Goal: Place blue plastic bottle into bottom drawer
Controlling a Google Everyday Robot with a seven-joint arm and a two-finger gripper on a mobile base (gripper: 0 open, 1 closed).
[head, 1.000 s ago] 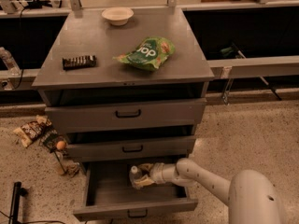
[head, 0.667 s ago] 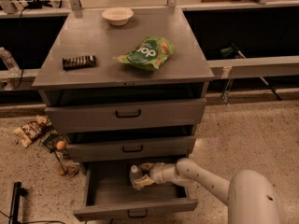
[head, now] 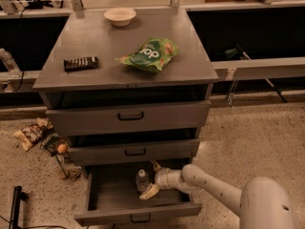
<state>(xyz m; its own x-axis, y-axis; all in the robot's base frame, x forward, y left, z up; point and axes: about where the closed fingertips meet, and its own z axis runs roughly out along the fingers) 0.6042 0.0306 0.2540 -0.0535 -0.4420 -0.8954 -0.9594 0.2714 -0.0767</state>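
The blue plastic bottle (head: 142,181), small and clear with a white cap, rests inside the open bottom drawer (head: 114,213) towards its right side. My gripper (head: 152,179) reaches into the drawer from the right. Its fingers are spread apart, one behind the bottle and one (head: 148,192) in front of it. The bottle sits at the fingertips, just to their left, and is not clamped.
The two upper drawers (head: 128,116) are nearly closed. On the cabinet top lie a green snack bag (head: 150,54), a white bowl (head: 119,16) and a dark bar (head: 81,63). Snack wrappers and litter (head: 40,136) lie on the floor to the left.
The gripper was shut on the bottle inside the drawer. Its fingers have now spread and let the bottle go. The arm has barely moved.
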